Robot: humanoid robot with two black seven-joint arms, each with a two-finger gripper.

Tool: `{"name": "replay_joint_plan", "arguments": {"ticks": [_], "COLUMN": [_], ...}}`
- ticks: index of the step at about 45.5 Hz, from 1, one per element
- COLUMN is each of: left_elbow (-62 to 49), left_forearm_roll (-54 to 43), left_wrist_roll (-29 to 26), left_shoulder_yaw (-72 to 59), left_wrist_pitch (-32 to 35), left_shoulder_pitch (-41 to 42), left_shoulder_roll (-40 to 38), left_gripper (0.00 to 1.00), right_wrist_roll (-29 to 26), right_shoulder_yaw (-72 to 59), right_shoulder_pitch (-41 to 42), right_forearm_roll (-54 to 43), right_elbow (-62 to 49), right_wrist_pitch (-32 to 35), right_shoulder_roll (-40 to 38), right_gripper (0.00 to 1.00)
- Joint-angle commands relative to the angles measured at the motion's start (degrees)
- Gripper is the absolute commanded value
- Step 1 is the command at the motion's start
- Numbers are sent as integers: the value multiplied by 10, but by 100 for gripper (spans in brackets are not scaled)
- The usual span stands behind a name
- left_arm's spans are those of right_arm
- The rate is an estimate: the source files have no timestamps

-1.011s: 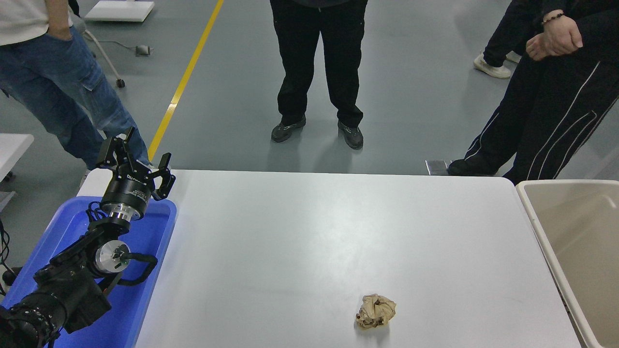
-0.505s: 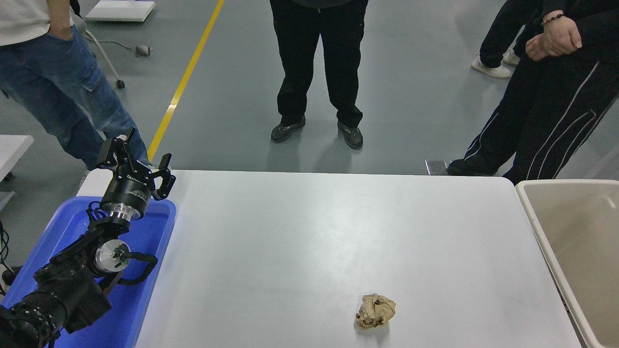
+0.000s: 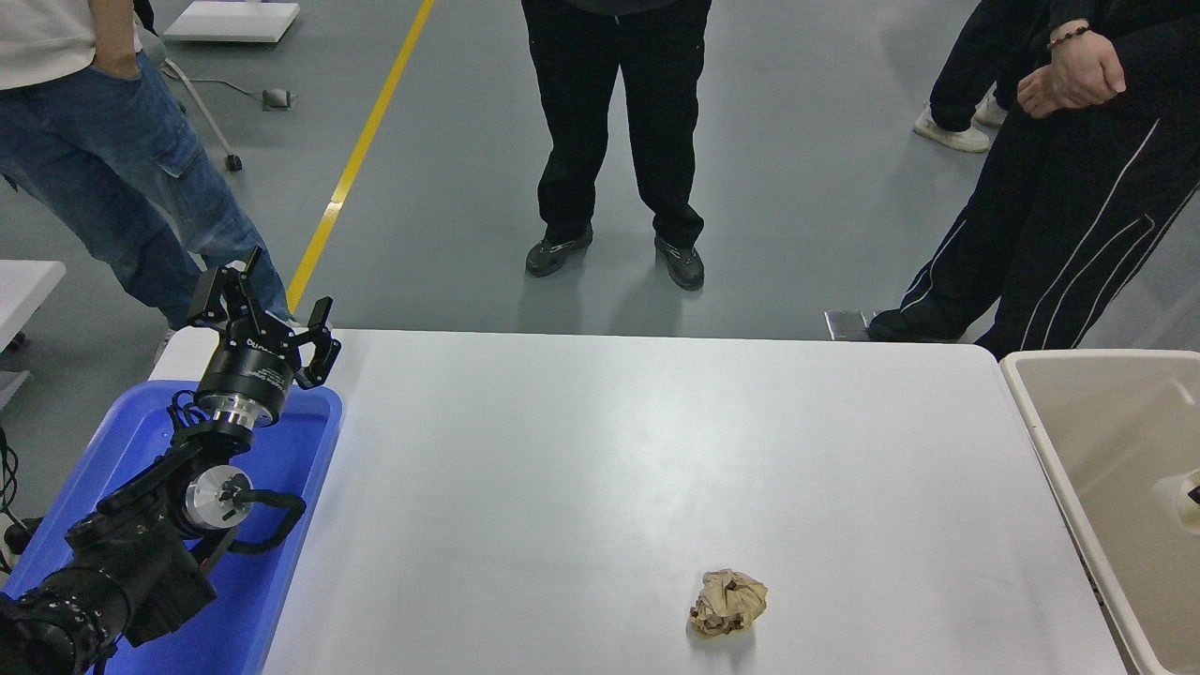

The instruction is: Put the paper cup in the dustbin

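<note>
The paper cup [image 3: 1181,491] shows only partly at the picture's right edge, white with a cream inside, within the outline of the dustbin [image 3: 1050,441]. A small dark piece at the very edge touches it, apparently my right gripper [image 3: 1195,492]; the rest of that arm is out of view. I cannot tell whether the cup is held or lying in the bin. The dustbin is beige and stands off the table's right end. My left gripper [image 3: 265,309] is open and empty, parked above the blue tray at the lower left.
A crumpled brown paper ball [image 3: 728,603] lies on the white table [image 3: 600,450] near the front. The blue tray [image 3: 272,525] sits at the table's left end. Four people stand at the far side.
The paper cup has come into view at the right edge over the dustbin; before, the bin showed nothing in it. The left arm has not moved.
</note>
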Motion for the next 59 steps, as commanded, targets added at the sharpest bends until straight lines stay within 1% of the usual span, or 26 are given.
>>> {"name": "replay_joint_plan", "arguments": {"ticks": [1, 3, 7, 8, 9, 11, 20, 26, 33, 43, 54, 59], "left_elbow": [0, 0, 0, 0, 0, 0, 0, 0, 0, 0, 0, 0], "left_forearm_roll": [0, 0, 0, 0, 0, 0, 1, 0, 0, 0, 0, 0], "left_wrist_roll": [0, 0, 0, 0, 0, 0, 0, 0, 0, 0, 0, 0], "left_shoulder_yaw": [0, 0, 0, 0, 0, 0, 0, 0, 0, 0, 0, 0], "left_wrist_pitch": [0, 0, 0, 0, 0, 0, 0, 0, 0, 0, 0, 0], "left_shoulder_pitch": [0, 0, 0, 0, 0, 0, 0, 0, 0, 0, 0, 0], "left_shoulder_roll": [0, 0, 0, 0, 0, 0, 0, 0, 0, 0, 0, 0], "left_gripper": [100, 100, 100, 100, 100, 100, 100, 100, 100, 100, 100, 100], "right_wrist_roll": [0, 0, 1, 1, 1, 1, 1, 1, 5, 7, 7, 7], "right_shoulder_yaw": [4, 5, 6, 6, 6, 6, 8, 44, 158, 350, 490, 528], "right_shoulder_pitch": [-3, -3, 0, 1, 2, 4, 39, 72, 116, 160, 170, 167], "right_forearm_roll": [6, 8, 8, 9, 9, 9, 9, 12, 16, 40, 42, 42], "right_elbow": [2, 4, 5, 5, 5, 5, 36, 82, 136, 209, 366, 401], "right_wrist_pitch": [-18, -32, -61, -68, -75, -84, -79, -76, -80, -77, -79, -79], "right_shoulder_roll": [3, 2, 2, 2, 2, 3, -6, -48, -82, -99, -149, -157], "right_gripper": [15, 33, 78, 87, 91, 97, 99, 99, 99, 99, 99, 99]}}
